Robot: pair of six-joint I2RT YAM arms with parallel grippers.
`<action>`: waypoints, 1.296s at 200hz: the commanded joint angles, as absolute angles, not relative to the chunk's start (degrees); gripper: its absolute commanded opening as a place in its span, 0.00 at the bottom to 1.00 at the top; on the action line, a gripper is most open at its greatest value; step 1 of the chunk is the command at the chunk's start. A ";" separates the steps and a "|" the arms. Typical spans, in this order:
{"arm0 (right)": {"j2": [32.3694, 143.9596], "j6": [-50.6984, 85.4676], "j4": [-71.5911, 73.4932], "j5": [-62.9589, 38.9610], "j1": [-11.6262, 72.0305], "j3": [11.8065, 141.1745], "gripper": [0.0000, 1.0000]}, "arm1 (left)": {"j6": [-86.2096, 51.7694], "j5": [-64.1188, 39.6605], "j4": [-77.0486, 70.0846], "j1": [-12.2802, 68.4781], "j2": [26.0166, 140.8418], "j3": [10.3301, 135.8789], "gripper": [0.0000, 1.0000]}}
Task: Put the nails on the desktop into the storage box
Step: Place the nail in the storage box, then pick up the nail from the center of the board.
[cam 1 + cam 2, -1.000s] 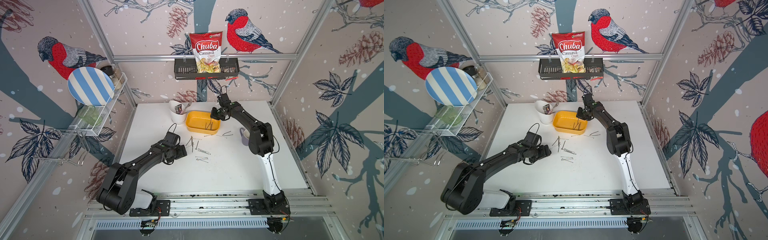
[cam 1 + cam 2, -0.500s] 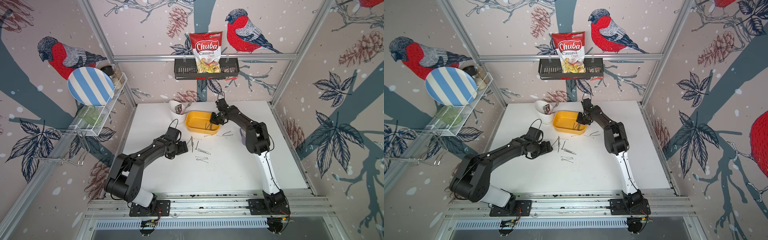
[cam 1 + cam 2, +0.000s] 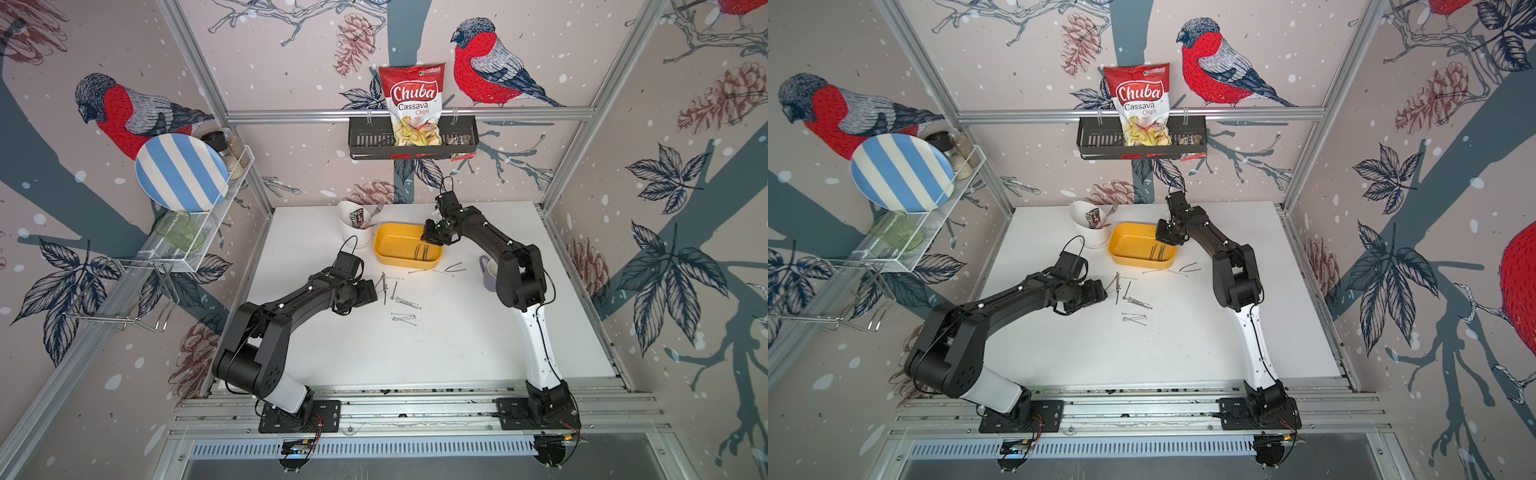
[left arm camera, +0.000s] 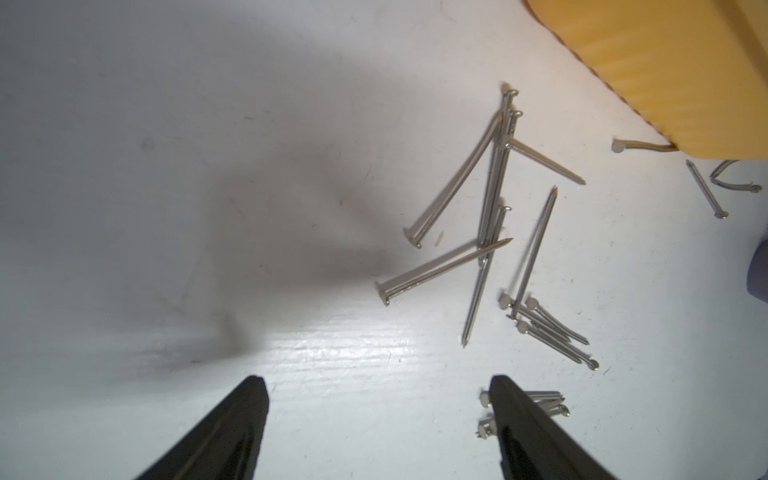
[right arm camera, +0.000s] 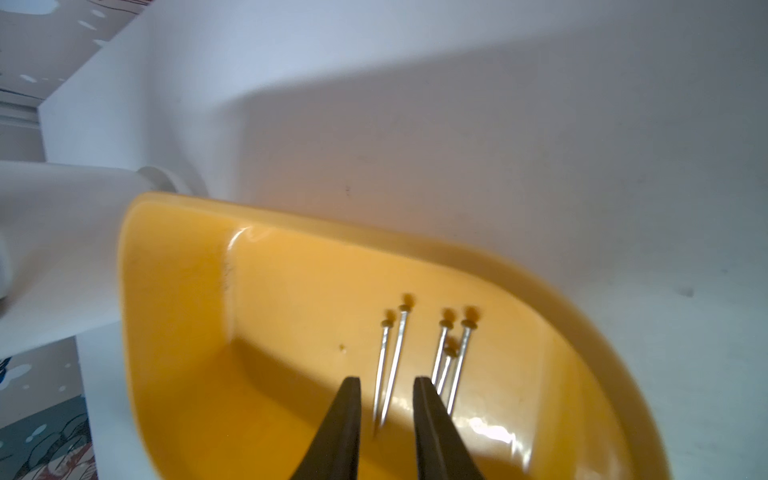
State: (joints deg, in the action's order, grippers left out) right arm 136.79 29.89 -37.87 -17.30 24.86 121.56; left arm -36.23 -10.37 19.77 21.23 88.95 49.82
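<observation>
The right gripper hung over the yellow storage box, its jaws slightly parted and empty. Five nails lay on the box floor beneath. The left gripper hovered spread wide, holding nothing, above the white desktop, just beside the loose nails scattered near the box.

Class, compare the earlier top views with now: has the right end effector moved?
Hardly. In both top views the right end effector has stayed over the right end of the yellow box, above the nails inside.
</observation>
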 commanded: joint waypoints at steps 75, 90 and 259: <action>120.14 12.25 -42.09 -10.69 24.80 106.65 0.34 | -34.02 -13.08 16.76 21.09 98.11 64.94 0.86; 118.78 10.79 -42.34 -8.90 25.10 103.12 0.35 | -33.99 -13.99 16.09 21.04 98.99 65.97 0.86; 113.12 10.03 -31.29 -10.24 22.71 80.53 0.44 | -35.14 -14.02 15.32 21.05 97.56 62.09 0.88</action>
